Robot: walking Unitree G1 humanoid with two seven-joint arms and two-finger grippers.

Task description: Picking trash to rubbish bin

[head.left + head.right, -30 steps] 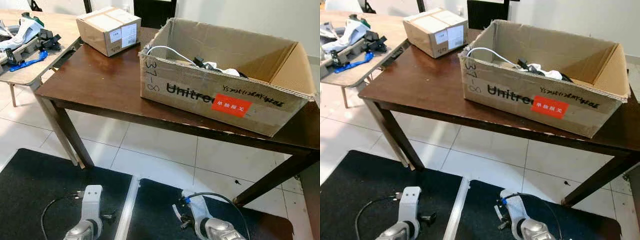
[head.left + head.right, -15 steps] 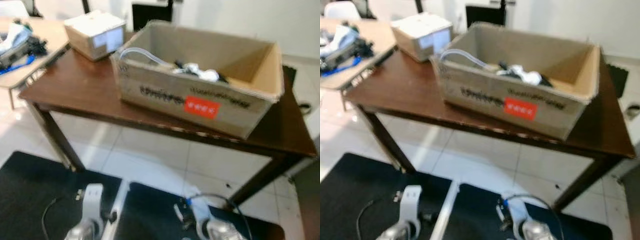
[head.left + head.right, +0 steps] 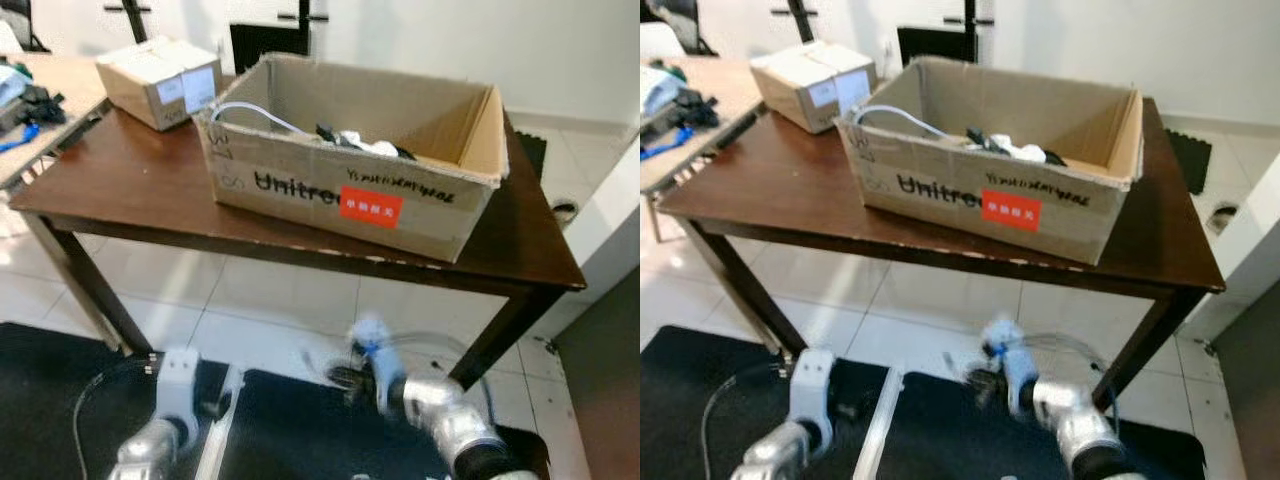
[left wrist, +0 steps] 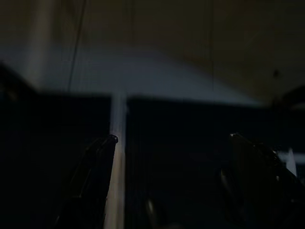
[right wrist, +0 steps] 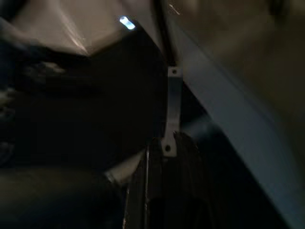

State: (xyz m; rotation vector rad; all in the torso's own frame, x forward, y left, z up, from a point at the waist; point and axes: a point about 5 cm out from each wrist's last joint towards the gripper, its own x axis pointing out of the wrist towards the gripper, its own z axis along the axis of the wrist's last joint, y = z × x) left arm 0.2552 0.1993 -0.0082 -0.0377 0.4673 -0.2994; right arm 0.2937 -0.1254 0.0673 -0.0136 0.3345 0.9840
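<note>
A dark brown wooden table (image 3: 130, 180) spans the middle of the head views, standing on a white tiled floor (image 3: 270, 300). On it, centre frame, rests a large open brown cardboard box (image 3: 350, 190) printed with black "Unitree" lettering and bearing a red rectangular label (image 3: 371, 207) on its near wall. Inside the box, towards its left half, lies the trash: a looping white cable (image 3: 250, 112) and a tangle of black and white oddments (image 3: 365, 143). At the upper left of the frame a smaller closed brown cardboard carton (image 3: 160, 80) sits on the table's far corner. Beyond it, at the left edge, a light wooden side table (image 3: 710, 105) carries blue and black tools (image 3: 670, 115).

Black floor mats (image 3: 60, 380) fill the lower left of the frame. The left arm's gripper (image 4: 171, 143) hangs low over the mats; in the left wrist view its two black fingers (image 4: 95, 176) stand well apart, released. The right arm (image 3: 440, 420), silver and blurred, sits at lower centre-right; the right wrist view is dark, and whether that gripper's fingers are released or clenched cannot be told.
</note>
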